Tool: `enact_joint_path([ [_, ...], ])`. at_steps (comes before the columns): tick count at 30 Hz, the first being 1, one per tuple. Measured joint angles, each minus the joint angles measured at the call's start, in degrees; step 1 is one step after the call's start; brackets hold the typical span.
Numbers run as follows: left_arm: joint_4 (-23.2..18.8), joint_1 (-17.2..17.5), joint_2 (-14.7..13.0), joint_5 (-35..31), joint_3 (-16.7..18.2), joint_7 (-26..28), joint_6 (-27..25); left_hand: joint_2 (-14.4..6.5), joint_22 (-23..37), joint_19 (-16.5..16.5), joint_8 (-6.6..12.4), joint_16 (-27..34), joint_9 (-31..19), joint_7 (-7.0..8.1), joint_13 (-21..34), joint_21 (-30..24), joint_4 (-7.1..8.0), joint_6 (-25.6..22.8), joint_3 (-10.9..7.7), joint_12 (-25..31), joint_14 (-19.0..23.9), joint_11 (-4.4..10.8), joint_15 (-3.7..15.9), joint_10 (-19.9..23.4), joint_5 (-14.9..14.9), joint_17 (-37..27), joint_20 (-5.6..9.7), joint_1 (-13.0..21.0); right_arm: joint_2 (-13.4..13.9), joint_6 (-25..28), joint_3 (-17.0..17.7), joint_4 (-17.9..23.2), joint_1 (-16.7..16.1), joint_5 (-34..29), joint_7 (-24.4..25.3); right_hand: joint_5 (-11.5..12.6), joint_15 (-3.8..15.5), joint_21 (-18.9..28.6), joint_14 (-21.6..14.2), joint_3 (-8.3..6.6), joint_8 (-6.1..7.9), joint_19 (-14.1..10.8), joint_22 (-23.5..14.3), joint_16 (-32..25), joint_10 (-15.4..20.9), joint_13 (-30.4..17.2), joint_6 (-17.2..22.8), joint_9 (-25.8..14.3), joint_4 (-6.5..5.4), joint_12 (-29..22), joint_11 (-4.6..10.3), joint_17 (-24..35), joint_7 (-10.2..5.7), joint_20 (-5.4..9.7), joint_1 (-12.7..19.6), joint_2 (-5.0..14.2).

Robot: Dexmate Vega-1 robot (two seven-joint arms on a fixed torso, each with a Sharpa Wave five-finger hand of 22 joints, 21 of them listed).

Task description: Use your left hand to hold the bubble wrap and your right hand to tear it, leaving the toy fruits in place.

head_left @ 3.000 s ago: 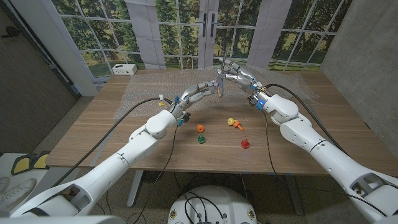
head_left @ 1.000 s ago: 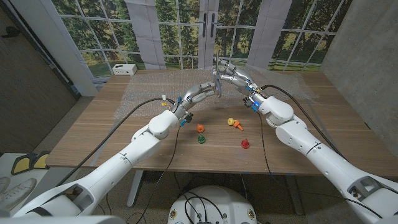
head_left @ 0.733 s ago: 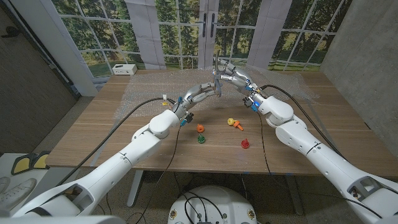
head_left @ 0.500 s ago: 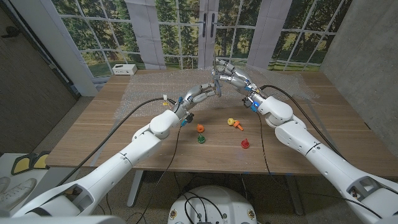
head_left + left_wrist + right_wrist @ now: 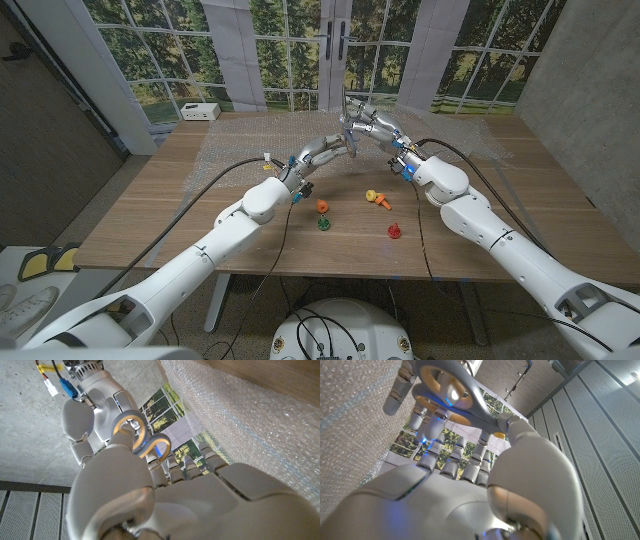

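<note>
Bubble wrap (image 5: pixel 240 140), a clear dimpled sheet, lies flat on the table, with grey-and-yellow scissors held up between the left hand (image 5: pixel 334 147) and right hand (image 5: pixel 366 124).

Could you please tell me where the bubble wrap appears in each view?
Head view: bubble wrap spread across the far part of the table.
Left wrist view: beside the left hand.
Right wrist view: alongside the right hand.
Shared landmark: the windows.

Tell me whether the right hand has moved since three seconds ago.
Yes. The right hand has shifted slightly left, toward the door handles, meeting the left hand.
</note>
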State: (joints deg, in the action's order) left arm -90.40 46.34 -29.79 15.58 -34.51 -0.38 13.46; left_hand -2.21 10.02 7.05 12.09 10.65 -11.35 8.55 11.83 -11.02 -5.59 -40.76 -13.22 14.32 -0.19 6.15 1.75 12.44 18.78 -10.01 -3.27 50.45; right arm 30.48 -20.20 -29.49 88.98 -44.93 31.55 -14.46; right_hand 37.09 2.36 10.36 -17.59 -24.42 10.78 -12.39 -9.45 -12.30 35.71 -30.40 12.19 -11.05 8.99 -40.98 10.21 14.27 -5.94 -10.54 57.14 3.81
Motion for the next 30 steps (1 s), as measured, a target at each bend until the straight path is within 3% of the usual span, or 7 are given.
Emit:
enact_joint_path([
  [17, 0.34, -0.14, 0.55, 0.19, -0.05, 0.43, -0.01, -0.04, -0.01, 0.53, 0.45, 0.19, -0.27, -0.58, 0.0, -0.22, 0.7, -2.88, 0.69, 0.21, 1.67, 0.28, 0.17, 2.1, 0.0, 0.01, -0.1, 0.02, -0.32, 0.24, -0.17, -0.23, 0.01, 0.71, -0.45, -0.2, -0.21, 0.0, -0.21, 0.01, 0.0, 0.0, 0.0, -0.18, 0.02, -0.08, -0.01, 0.0, 0.01, 0.0, -0.02, -0.01, 0.0, 0.0, -0.12, -0.09],
  [20, 0.4, -0.15, 0.65, 0.21, -0.06, 0.51, -0.04, -1.24, -0.01, 1.18, 0.45, 0.6, -0.28, -0.41, 0.3, -0.22, 0.7, -3.22, 0.69, 1.07, 3.26, 0.55, 0.31, 4.07, 0.0, 0.01, -0.27, 0.3, -0.35, 0.26, -0.2, -0.25, 0.01, 0.73, -0.5, -0.03, -0.21, 0.0, -0.21, 0.02, 0.0, 0.14, 0.0, -0.18, 0.02, -0.45, 0.0, 0.0, 0.02, 0.0, -0.02, -0.01, 0.0, -0.13, -0.12, -0.1],
  [24, 0.43, -0.15, 0.76, 0.22, -0.06, 0.76, -0.14, -2.38, -0.01, 1.88, 0.45, 1.82, -0.28, 0.25, 0.92, -0.45, 1.1, -3.88, 1.1, 2.34, 6.72, 1.54, 0.33, 7.07, 0.0, -0.46, -0.84, 0.06, -0.39, 0.27, -0.22, -0.25, 0.02, 0.76, -0.51, 0.01, -0.21, 0.0, -0.21, 0.05, 0.0, 0.23, 0.0, -0.18, 0.01, -0.49, -0.01, 0.0, 0.05, 0.0, -0.01, -0.01, 0.0, -0.23, -0.24, -0.27],
  [30, 0.42, -0.04, 0.93, 0.22, -0.06, 1.43, -0.36, -4.14, 0.51, 2.87, 0.44, 3.87, -0.17, 1.32, 2.96, -0.89, 1.98, -4.48, 1.47, 4.56, 11.76, 4.28, 0.44, 11.13, -0.6, -1.86, -1.86, -0.29, -0.42, 0.27, -0.24, -0.29, 0.02, 0.76, -0.51, 0.01, -0.21, 0.0, -0.21, 0.08, 0.0, 0.44, 0.0, -0.17, 0.0, -0.49, 0.2, 0.0, 0.08, 0.0, 0.0, -0.01, -0.21, -0.02, -0.24, -0.28],
])
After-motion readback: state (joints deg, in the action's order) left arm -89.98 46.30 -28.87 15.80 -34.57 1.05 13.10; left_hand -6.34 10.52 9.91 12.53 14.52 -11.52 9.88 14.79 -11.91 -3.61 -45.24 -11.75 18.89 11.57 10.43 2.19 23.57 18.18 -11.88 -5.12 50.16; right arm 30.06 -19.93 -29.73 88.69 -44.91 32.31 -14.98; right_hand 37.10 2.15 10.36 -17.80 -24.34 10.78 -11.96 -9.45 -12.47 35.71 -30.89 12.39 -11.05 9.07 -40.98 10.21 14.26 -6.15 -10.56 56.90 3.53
